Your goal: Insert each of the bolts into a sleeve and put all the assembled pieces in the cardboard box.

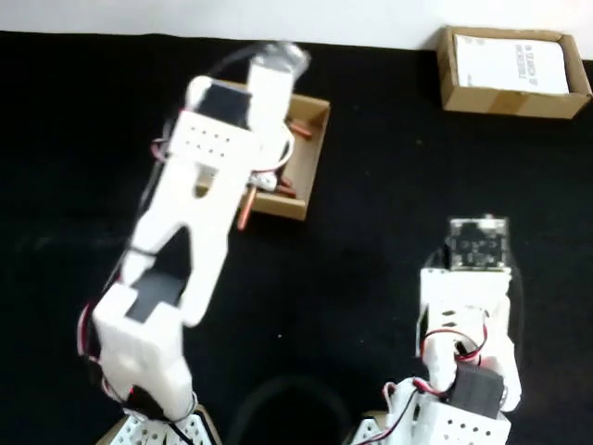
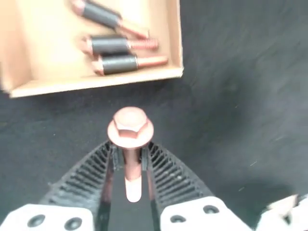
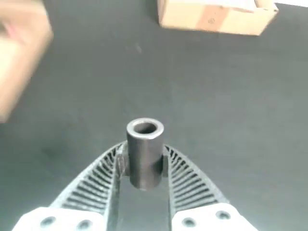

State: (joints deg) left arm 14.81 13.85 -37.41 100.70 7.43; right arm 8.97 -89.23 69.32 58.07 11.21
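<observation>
- Black bench (image 1: 389, 167) runs to a white strip of wall on the far side.
- Cardboard box (image 1: 313, 158) sits left of centre, toward the far side; three assembled pieces (image 2: 115, 45), copper bolts in dark sleeves, lie inside it side by side, with another farther back.
- Second cardboard box (image 1: 505, 100) stands in the far right corner, well apart from the first, with a white booklet (image 1: 510, 63) in it.
- Left arm (image 1: 199, 213) stretches from the near left edge to the first box.
- Left tool (image 2: 130, 151) pinches a bare copper bolt (image 2: 130, 130) by its shank, hex head outward, just on the near side of the box's near wall (image 2: 96, 83).
- Right arm (image 1: 468, 315) stands at the near right.
- Right tool (image 3: 144, 150) pinches a dark sleeve (image 3: 144, 154) across its body, open bore facing the wrist camera, above bare bench.
</observation>
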